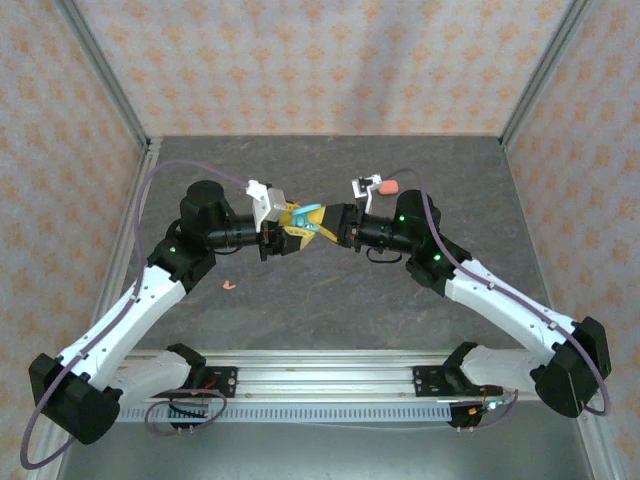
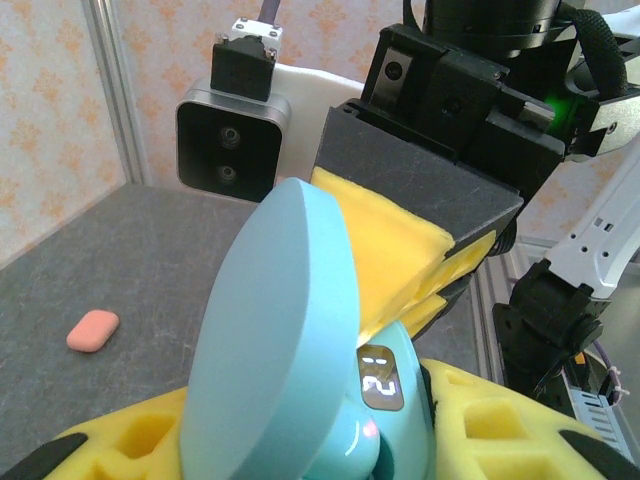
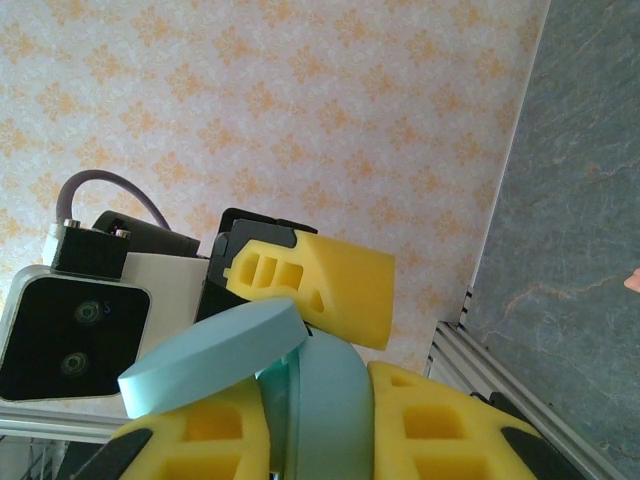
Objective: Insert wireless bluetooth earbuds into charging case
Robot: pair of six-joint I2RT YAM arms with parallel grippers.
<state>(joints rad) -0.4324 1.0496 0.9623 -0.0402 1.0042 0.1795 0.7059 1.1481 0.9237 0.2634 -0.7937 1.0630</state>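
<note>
one teal case (image 2: 400, 440), lid (image 2: 285, 320) open: left gripper (image 1: 292, 226) clenched on it, right gripper (image 1: 326, 226) apparently too.

Open case (image 1: 312, 218) up over mid-table, my two grippers meeting on it.
My left gripper (image 1: 292, 228) comes in from the left with the open case clamped between its fingers. My right gripper (image 1: 330, 226) faces it from the right, its fingers flanking the case's other end; I can't tell if they press. A closed case (image 1: 390, 185) lies on the table (image 1: 330, 300) just behind the right gripper. A lone earbud (image 1: 230, 286) lies nearer me, beside my left arm (image 1: 150, 290).
</note>
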